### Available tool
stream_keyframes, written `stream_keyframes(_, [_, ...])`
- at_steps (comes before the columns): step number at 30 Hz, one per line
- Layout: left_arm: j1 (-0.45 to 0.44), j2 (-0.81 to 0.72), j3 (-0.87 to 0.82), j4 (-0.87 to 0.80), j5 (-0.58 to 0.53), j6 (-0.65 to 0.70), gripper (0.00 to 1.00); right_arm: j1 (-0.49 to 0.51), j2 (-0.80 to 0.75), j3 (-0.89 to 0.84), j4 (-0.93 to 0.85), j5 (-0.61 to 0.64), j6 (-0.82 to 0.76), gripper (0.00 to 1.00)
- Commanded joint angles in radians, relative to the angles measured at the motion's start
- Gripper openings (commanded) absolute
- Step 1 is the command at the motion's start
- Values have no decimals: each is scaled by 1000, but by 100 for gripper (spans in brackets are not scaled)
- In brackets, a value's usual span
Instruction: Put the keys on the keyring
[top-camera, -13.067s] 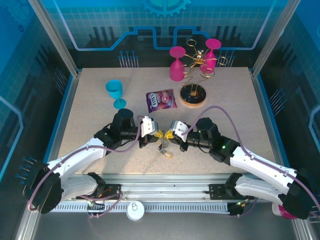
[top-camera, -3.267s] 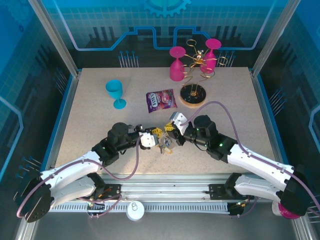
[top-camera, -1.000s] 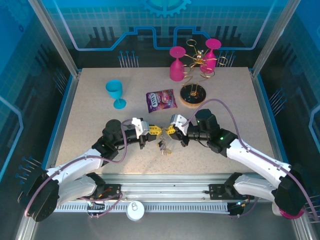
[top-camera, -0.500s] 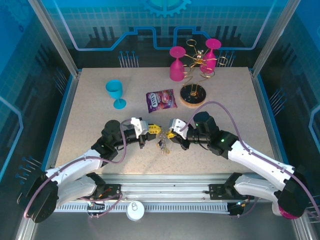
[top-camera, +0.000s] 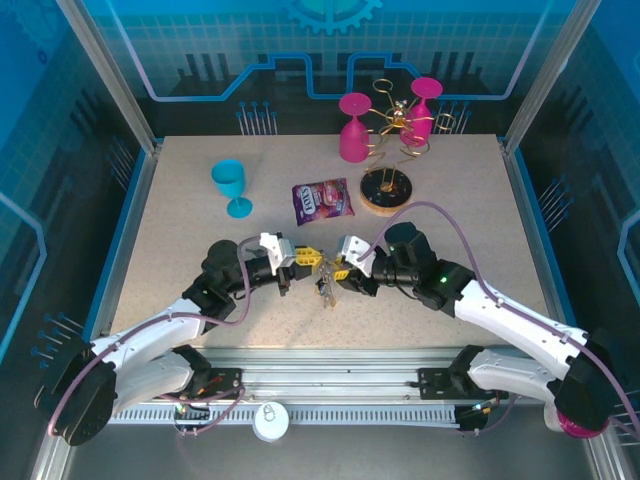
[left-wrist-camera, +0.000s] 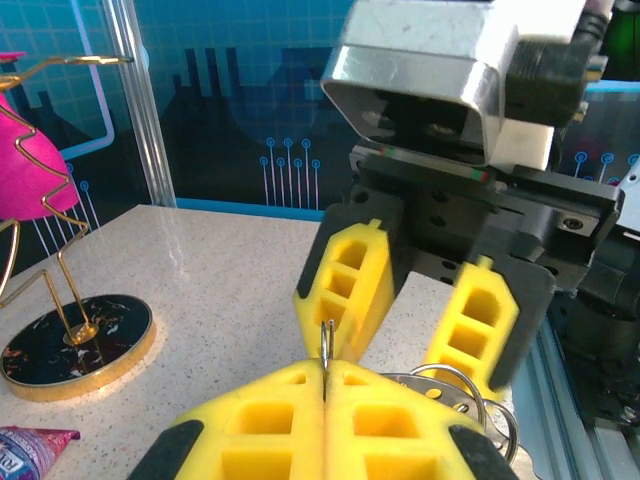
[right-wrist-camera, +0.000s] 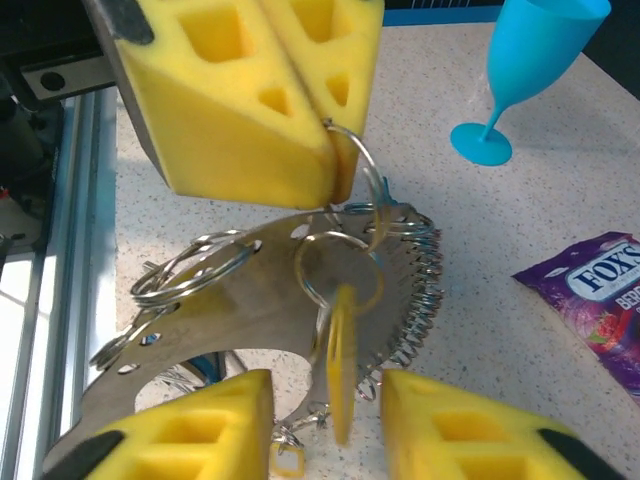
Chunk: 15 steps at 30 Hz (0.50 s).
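Right tool (right-wrist-camera: 328, 400) has opened; left tool (left-wrist-camera: 325, 370) still pinches keyring (left-wrist-camera: 326, 342).

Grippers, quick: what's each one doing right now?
Left gripper: closed, pinching the keyring.
Right gripper: open, a yellow-tagged key hanging between its fingers, not gripped.

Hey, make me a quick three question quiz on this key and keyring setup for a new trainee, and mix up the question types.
1. True or false: the right gripper has its jaws shut tight.
2. What is the left gripper pinching? A a pink glass; B a thin metal ring of the keyring; C the gold wire rack.
3. Fill in: in the top view, the goblet standing upright to the left of the snack packet is ____ in colour.
Key: 1 false, the jaws stand apart; 2 B; 3 blue.
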Motion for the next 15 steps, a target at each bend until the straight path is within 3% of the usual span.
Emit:
stream_keyframes(1, [7, -11, 7, 83, 5, -15, 0, -10, -45, 8, 23, -48, 26, 47])
stream_keyframes(6, [8, 0, 1, 91, 34, -8, 0, -126, -150, -43, 126, -143, 74, 49])
stream_keyframes(10, [11, 9, 0, 119, 74, -21, 0, -134, -108, -24, 169, -215, 78, 37])
stream_keyframes(15, [12, 19, -3, 148, 99, -42, 0, -118, -42, -15, 223, -274, 70, 28])
